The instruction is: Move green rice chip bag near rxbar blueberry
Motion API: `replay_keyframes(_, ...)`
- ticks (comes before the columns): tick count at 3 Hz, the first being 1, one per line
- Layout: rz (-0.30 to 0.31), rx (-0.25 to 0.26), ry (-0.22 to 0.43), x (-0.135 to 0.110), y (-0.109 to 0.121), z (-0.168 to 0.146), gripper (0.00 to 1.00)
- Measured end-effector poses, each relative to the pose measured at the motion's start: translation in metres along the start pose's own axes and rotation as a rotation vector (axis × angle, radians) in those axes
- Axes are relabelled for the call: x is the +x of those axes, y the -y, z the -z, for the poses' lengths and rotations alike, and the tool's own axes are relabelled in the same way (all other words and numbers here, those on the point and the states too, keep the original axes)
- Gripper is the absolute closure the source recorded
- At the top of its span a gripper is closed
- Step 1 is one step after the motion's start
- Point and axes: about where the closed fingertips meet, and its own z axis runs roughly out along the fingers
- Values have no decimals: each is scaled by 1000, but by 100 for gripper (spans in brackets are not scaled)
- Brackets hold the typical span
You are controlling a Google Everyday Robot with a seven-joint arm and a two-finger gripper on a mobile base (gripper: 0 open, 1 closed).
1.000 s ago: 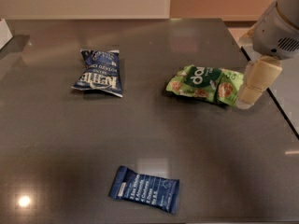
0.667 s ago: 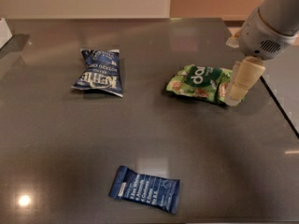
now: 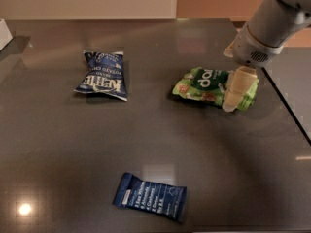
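Note:
The green rice chip bag [image 3: 204, 85] lies flat on the dark table at the right, light green with a dark green circle and white lettering. The gripper [image 3: 235, 92] hangs from the grey arm at the upper right, its cream fingers down over the bag's right end. The rxbar blueberry [image 3: 150, 196], a small flat dark blue wrapper with white text, lies near the front edge, well below and left of the bag.
A dark blue Kettle chip bag [image 3: 101, 75] lies at the left middle of the table [image 3: 58, 144]. The table's right edge [image 3: 286, 106] runs just right of the gripper. A white object [image 3: 4, 33] stands at the far left.
The arm and gripper have moved left, from beside the green bag's right end to over it. The bags and the bar have not moved.

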Motion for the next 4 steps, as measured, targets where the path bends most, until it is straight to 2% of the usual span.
replay_keyframes(2,25,-49,-46,8,6,-30,0)
replay_keyframes(3,29,-53,-63,9,11,-35,18)
replay_keyframes(4,35,-61,-57,6,11,-35,42)
